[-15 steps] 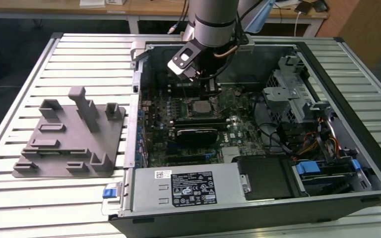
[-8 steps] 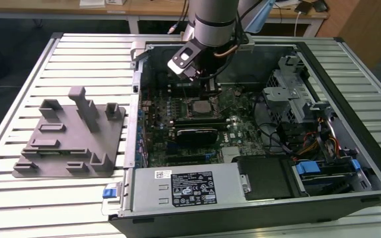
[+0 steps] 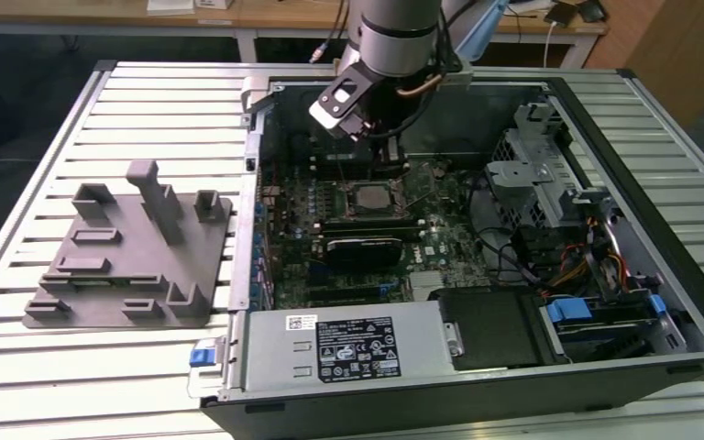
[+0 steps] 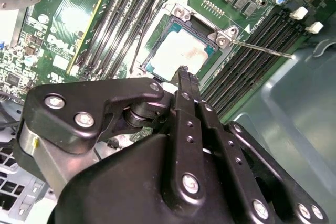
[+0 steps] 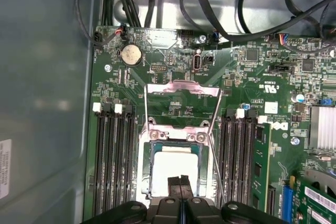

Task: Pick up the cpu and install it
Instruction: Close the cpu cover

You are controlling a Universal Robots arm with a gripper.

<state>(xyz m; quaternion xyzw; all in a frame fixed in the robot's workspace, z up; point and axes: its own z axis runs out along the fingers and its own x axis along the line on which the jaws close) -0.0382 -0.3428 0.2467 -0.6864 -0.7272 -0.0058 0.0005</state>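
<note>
Install step: gripper [image 5: 180, 181] closed on itself, empty, close over cpu [image 5: 173, 167] lying in socket [image 5: 176, 136] directly beneath. Placement seems done; load frame [image 5: 181, 89] just beyond stands open, needs latching.

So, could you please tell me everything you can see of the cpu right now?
The cpu is a small flat square chip with a pale silver metal top and a thin darker rim. It lies flat in the motherboard socket, whose load plate is swung open. The shut gripper hangs over one edge of it; contact cannot be told.
</note>
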